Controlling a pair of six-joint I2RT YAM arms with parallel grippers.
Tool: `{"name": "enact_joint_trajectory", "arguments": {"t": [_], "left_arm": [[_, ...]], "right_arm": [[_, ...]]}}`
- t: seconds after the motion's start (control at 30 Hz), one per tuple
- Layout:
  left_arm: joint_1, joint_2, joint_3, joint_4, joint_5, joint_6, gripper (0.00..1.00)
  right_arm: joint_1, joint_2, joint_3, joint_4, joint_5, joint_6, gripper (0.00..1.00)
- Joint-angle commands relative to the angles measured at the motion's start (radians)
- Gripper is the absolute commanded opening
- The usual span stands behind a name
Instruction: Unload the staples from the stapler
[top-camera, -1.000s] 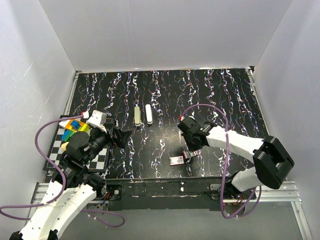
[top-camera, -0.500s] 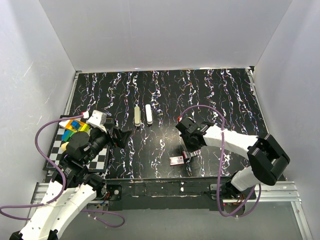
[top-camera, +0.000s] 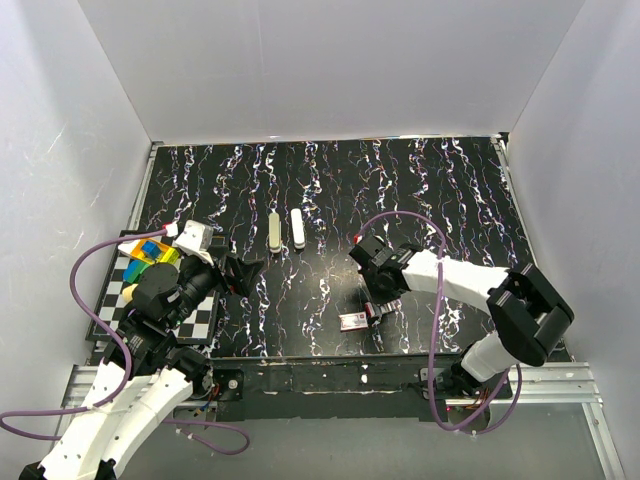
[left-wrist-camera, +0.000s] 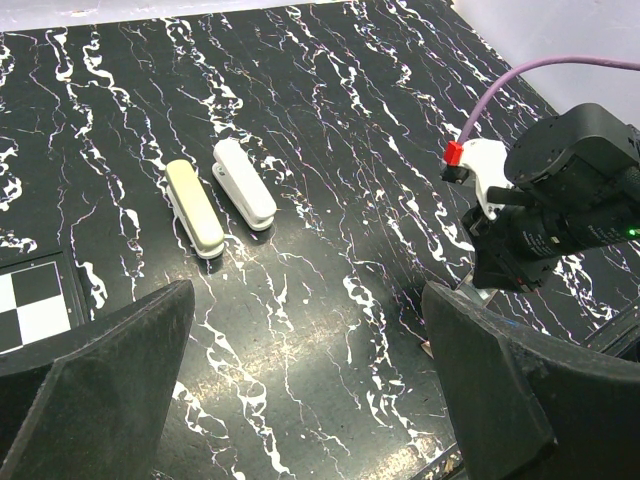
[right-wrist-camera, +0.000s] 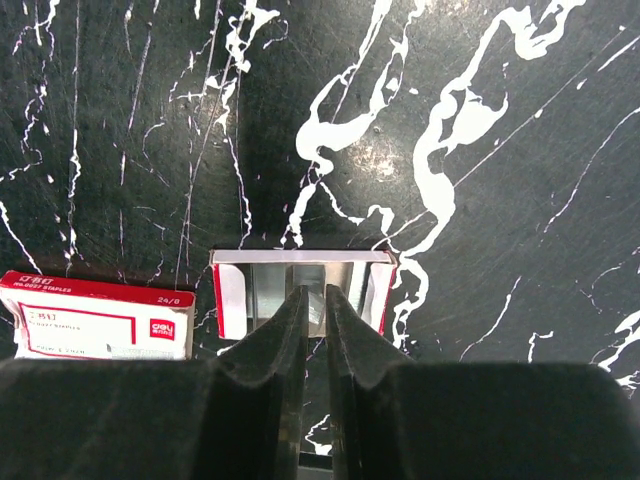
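Right gripper (right-wrist-camera: 315, 292) edged left over staple tray (right-wrist-camera: 250, 300), jaws barely apart, hold unclear; left gripper (left-wrist-camera: 305, 295) still open

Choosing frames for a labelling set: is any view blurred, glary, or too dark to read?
Top external: evenly lit, sharp, the table without glare. Left wrist: beige stapler and white stapler crisp, left claw dark and soft-edged up front. Right wrist: dull glare on the table above the open tray, red staple box label partly readable, right claw nearly black.
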Motion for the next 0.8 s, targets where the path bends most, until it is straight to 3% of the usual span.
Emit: {"name": "enact_joint_trajectory", "arguments": {"t": [0.0,0.77], "left_arm": [[0.006,0.007,0.001,-0.007,-0.010,0.004,0.98],[0.006,0.012,-0.001,-0.007,-0.011,0.005,0.98]], "right_arm": [[-0.007,0.018,0.024,0.025,0.004,0.009,0.20],[-0.018,0.038,0.012,0.051,-0.016,0.012,0.20]]}}
